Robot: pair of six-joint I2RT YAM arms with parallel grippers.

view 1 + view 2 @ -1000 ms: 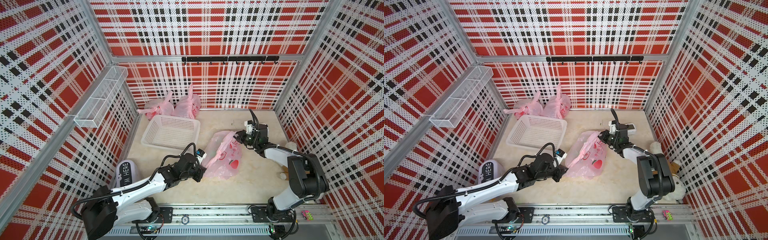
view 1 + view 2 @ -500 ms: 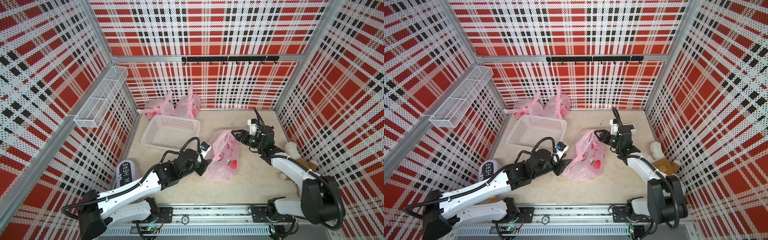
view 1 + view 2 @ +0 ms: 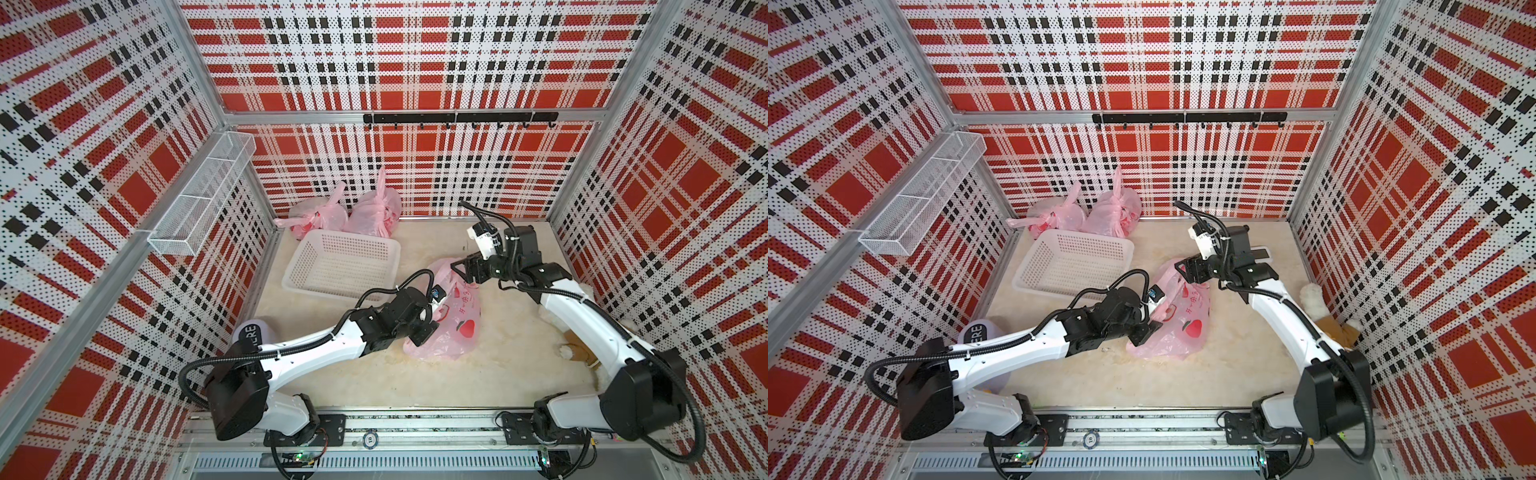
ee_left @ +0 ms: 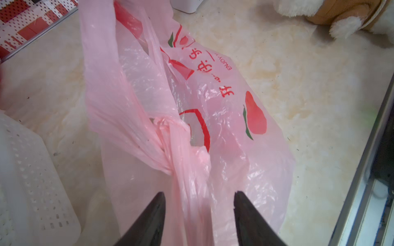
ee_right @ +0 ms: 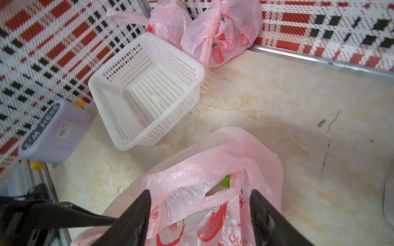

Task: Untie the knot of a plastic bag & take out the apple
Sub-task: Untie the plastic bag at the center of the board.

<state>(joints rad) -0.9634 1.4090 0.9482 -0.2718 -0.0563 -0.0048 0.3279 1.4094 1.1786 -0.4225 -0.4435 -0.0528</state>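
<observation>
Left gripper (image 4: 199, 197) is hanging spread over the pink plastic bag (image 4: 245, 136), with the twisted strand by the knot (image 4: 165, 125) running unpinched between its fingers. Right gripper (image 5: 200, 192) is gaping across the bag's other end. The bag is lying mid-tabletop (image 3: 498, 365) beside the white basket (image 3: 340, 266), showing "ENJOY". The lilac box (image 5: 53, 132) is showing "HERE".

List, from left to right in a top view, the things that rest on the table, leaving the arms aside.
Lilac plastic box with a black label → white perforated plastic basket → pink printed plastic bag → brown and white plush toy.
</observation>
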